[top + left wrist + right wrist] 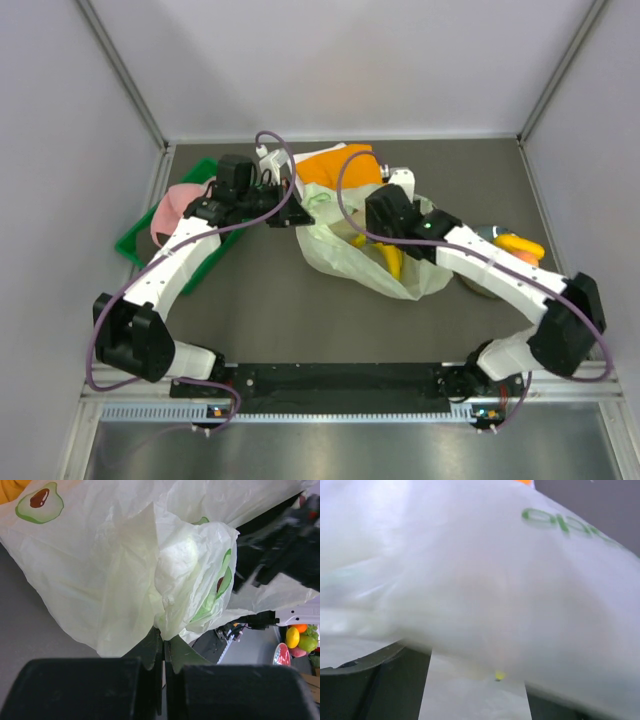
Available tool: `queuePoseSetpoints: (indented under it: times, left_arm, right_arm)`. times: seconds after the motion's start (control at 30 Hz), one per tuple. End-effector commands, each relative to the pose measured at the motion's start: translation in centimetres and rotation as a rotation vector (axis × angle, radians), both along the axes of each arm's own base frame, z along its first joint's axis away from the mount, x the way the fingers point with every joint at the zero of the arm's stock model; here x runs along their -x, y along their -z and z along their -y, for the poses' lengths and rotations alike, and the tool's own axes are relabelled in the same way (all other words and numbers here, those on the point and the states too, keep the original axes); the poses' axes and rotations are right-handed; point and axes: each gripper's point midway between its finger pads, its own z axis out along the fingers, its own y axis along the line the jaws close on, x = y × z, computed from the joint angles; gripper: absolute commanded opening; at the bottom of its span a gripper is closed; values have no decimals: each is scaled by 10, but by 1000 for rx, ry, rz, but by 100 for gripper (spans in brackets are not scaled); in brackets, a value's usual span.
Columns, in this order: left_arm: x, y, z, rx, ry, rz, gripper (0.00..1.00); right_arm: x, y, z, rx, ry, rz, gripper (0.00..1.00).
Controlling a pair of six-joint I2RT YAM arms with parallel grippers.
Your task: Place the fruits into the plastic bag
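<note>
- Partly done, by my reading: yellow bananas (391,258) showed through the film of the plastic bag (345,262), so at least some fruit was already inside.
- Several different fruits were not yet in; they lay in a bowl at the right side of the table (260,300), just beyond the right forearm and well apart from the bag's mouth.
- What was left, then, seemed to be fetching that bunch and dropping it in.
- The bag itself sat crumpled near the middle of the table, its far edge touching the orange cloth (335,165).
- The left hand (163,647) had its fingers pressed together on a gathered fold of the bag's left edge, the pale green film rising straight out of the pinch, so the bag was in its grip and appeared to be held up on that side.
- The right hand (475,696) was pushed in at the bag, the film draped so close over its camera that almost nothing else showed.
- Its dark fingers stood a little apart at the bottom of that view with film between them, but I could not tell how far open it was or whether it had hold of anything.
- A small yellow speck showed through the film just ahead of it; too blurred to name.
</note>
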Motion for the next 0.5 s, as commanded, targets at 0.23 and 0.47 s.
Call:
queuePoseSetpoints:
  times: [0.23, 0.47]
  left_arm:
    - [-1, -12, 0, 22, 10, 61, 0]
    - [-2, -10, 0, 19, 8, 57, 0]
  right_arm:
    - [21, -78, -67, -287, -356, 141, 65]
    - [42, -131, -75, -391, -481, 254, 64]
